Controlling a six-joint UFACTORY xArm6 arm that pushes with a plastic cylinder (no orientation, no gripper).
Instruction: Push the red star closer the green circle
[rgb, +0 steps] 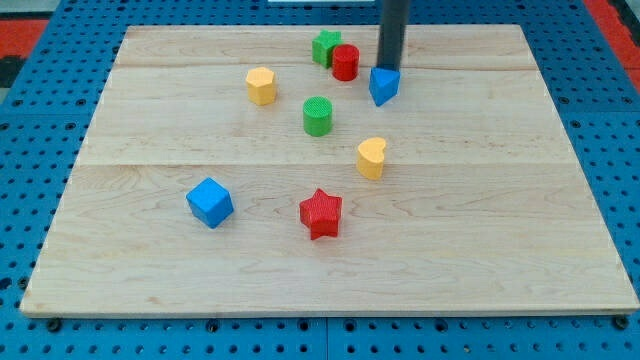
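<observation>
1. Pale wooden bench (150, 270) rests on blue pegboard (30, 200).
2. Red star (321, 213) lies near the view's bottom, well apart from the green circle (317, 116).
3. My tip (387, 68) touches the blue block (383, 86); it is a bare rod, no hand, holding nothing.

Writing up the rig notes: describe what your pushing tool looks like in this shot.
A straight, dark charcoal rod with a smooth, round, matte shaft, entering from the view's top. My tip is plain and blunt-ended. No cables, markings or attachments show. Nothing above the rod is in view.
</observation>
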